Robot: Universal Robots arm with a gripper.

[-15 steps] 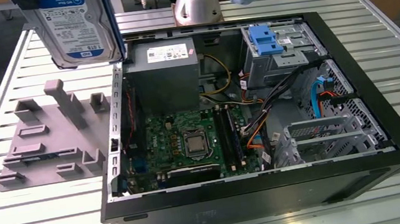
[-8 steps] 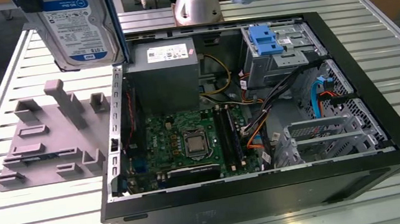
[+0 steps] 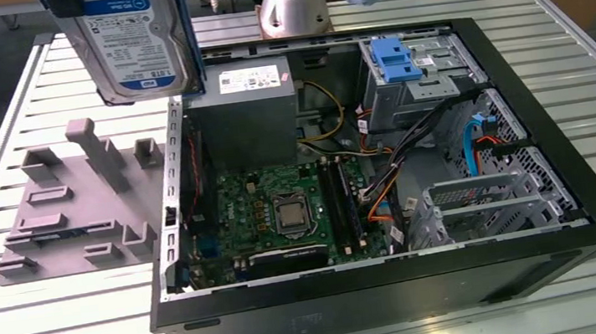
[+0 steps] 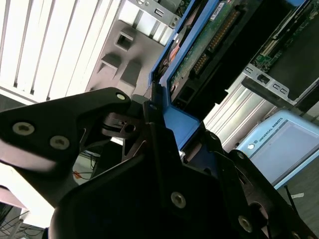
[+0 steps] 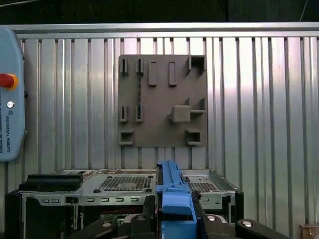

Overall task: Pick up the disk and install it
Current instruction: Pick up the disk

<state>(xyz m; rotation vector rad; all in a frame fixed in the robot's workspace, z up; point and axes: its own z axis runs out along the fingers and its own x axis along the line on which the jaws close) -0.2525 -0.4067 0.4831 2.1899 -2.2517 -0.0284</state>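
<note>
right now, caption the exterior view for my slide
The disk upright in mid-air, over a slatted table with a grey fixture plate and an open computer case.

The exterior view looks down over the case and fixture plate. Both wrist views see these past the gripped disk.

Printed wht/blue label on disk, wht sticker on grey box, lettering on teach pendant
</note>
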